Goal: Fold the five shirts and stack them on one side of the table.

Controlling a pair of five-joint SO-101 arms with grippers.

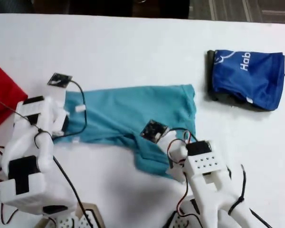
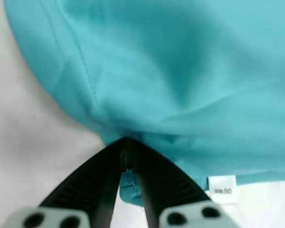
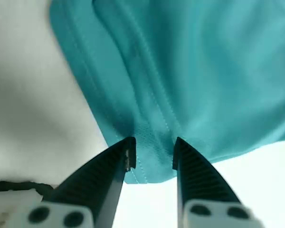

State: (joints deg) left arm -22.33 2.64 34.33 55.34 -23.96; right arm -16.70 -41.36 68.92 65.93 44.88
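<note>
- The left end effector (image 2: 126, 144) is closest, down at the bottom left. It's clenched tight on the edge of the teal shirt (image 1: 128, 114), near a little white tag (image 2: 222, 189).
- A red shirt (image 1: 2, 95) pokes in at the far left edge of the bench (image 1: 133, 42).
- The teal shirt lies spread out and rumpled mid-bench, between the two arms.
- The right end effector (image 3: 152, 153) is released, with its fingers parted and the tips at the teal shirt's hem.
- A blue shirt (image 1: 249, 78) sits folded at the far right, apart from the teal one, with some dark fabric peeking out underneath.
</note>
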